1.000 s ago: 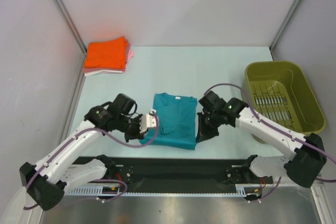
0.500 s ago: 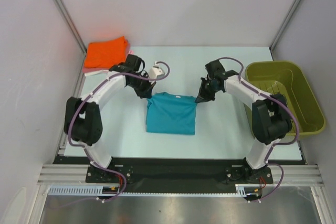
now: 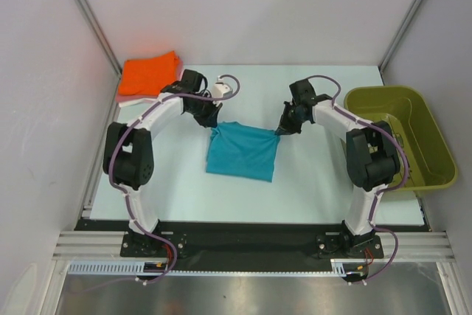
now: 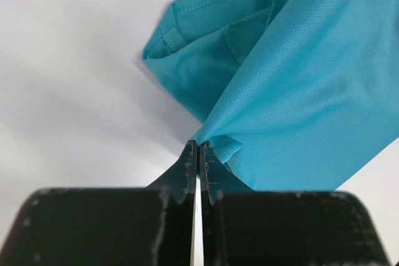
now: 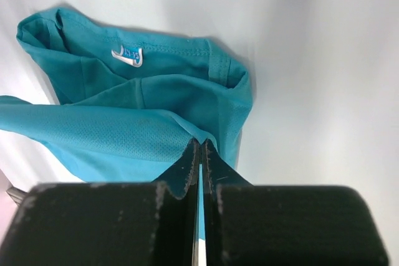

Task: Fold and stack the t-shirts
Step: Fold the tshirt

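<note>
The teal t-shirt (image 3: 241, 151) lies mid-table, its near hem lifted and drawn over the collar end. My left gripper (image 3: 212, 125) is shut on its left hem corner (image 4: 215, 144). My right gripper (image 3: 280, 130) is shut on its right hem corner (image 5: 202, 136). Both corners are held a little above the table at the shirt's far edge. In the right wrist view the collar with a white label (image 5: 127, 56) shows under the raised layer. A folded orange t-shirt (image 3: 147, 73) tops a stack at the far left, with a pale pink shirt edge (image 3: 127, 98) beneath it.
An olive-green plastic basket (image 3: 394, 134) stands at the right table edge, close to my right arm. White walls with metal corner posts enclose the table at the back and sides. The black arm-base rail runs along the near edge.
Both grippers carried the teal shirt's near hem from the near side up and over toward the far collar end. The shirt now looks shorter, folded in half.
</note>
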### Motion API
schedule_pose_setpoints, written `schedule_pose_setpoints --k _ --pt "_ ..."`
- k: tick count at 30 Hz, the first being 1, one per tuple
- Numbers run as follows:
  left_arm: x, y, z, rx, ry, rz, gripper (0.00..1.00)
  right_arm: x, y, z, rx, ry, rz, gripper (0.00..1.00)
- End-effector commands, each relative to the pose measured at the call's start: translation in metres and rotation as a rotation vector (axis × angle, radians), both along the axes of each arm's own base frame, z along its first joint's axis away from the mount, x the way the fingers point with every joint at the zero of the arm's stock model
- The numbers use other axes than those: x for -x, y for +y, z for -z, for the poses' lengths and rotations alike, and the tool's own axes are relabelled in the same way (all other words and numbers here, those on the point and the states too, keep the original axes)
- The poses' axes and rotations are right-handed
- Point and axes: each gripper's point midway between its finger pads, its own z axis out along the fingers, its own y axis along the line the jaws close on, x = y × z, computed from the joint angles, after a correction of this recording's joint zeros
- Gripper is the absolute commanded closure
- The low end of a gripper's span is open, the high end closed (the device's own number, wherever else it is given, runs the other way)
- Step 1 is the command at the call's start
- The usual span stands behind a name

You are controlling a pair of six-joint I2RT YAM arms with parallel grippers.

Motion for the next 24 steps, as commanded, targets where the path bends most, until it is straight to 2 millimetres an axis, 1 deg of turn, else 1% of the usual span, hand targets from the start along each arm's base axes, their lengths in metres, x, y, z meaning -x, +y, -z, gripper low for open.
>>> schedule_pose_setpoints --k 1,3,4,5,6,7,8,9,10,11,12,13,14,15,16,17,18,19,20,22,23,24 --pt "-0.029 -0.011 -0.023 0.055 -0.088 -0.030 1.00 -0.023 -0.016 -0.013 0.036 -0.084 0.079 1.00" --pt "-0.035 -0.015 -0.018 0.051 -0.074 -0.055 0.97 -0.026 -0.023 -0.006 0.068 -0.082 0.102 1.00" --pt "-0.037 -0.016 -0.015 0.046 -0.067 -0.067 0.93 -0.030 -0.027 -0.003 0.076 -0.090 0.117 1.00" --pt "-0.040 -0.021 -0.015 0.044 -0.067 -0.071 0.81 -0.032 -0.030 0.000 0.088 -0.094 0.127 1.00" --pt "-0.043 -0.020 -0.004 0.023 -0.049 -0.101 0.73 -0.036 -0.033 0.006 0.102 -0.099 0.138 0.98" --pt "-0.045 -0.023 -0.002 0.019 -0.049 -0.111 0.65 -0.044 -0.035 0.005 0.100 -0.122 0.151 0.96" --pt "-0.053 -0.026 -0.001 0.024 -0.060 -0.139 0.60 -0.054 -0.036 0.005 0.104 -0.143 0.162 0.85" --pt "-0.058 -0.027 -0.002 0.030 -0.065 -0.162 0.56 -0.056 -0.041 0.010 0.118 -0.136 0.175 0.77" --pt "-0.066 -0.025 -0.004 0.029 -0.081 -0.199 0.50 -0.065 -0.041 0.003 0.124 -0.156 0.188 0.72" --pt "-0.075 -0.022 -0.009 0.033 -0.102 -0.236 0.46 -0.070 -0.046 0.003 0.135 -0.159 0.201 0.68" --pt "-0.083 -0.020 -0.017 0.047 -0.123 -0.284 0.45 -0.075 -0.052 0.001 0.159 -0.171 0.222 0.65" --pt "-0.091 -0.012 -0.022 0.030 -0.151 -0.331 0.44 -0.079 -0.054 -0.003 0.157 -0.181 0.228 0.61" --pt "-0.093 -0.004 -0.032 0.036 -0.172 -0.362 0.41 -0.080 -0.053 -0.006 0.160 -0.189 0.224 0.57" --pt "-0.095 -0.002 -0.038 0.056 -0.185 -0.390 0.41 -0.079 -0.054 -0.016 0.166 -0.207 0.210 0.55" --pt "-0.095 0.003 -0.043 0.061 -0.194 -0.415 0.38 -0.076 -0.054 -0.021 0.169 -0.216 0.199 0.54" --pt "-0.084 0.008 -0.044 0.068 -0.190 -0.430 0.37 -0.070 -0.055 -0.019 0.181 -0.210 0.191 0.52" --pt "-0.083 0.007 -0.046 0.090 -0.200 -0.442 0.35 -0.064 -0.051 -0.023 0.184 -0.220 0.166 0.50" --pt "-0.076 0.006 -0.044 0.105 -0.190 -0.445 0.32 -0.060 -0.050 -0.033 0.167 -0.244 0.165 0.49" --pt "-0.061 0.002 -0.034 0.129 -0.144 -0.427 0.31 -0.048 -0.049 -0.026 0.157 -0.224 0.154 0.48" --pt "-0.052 -0.003 -0.023 0.158 -0.090 -0.434 0.31 -0.038 -0.047 -0.026 0.137 -0.224 0.160 0.46" --pt "-0.047 -0.004 -0.011 0.155 -0.052 -0.434 0.31 -0.034 -0.047 -0.036 0.125 -0.244 0.166 0.45" --pt "-0.044 -0.004 -0.004 0.150 -0.029 -0.449 0.31 -0.022 -0.044 -0.028 0.105 -0.220 0.151 0.43"
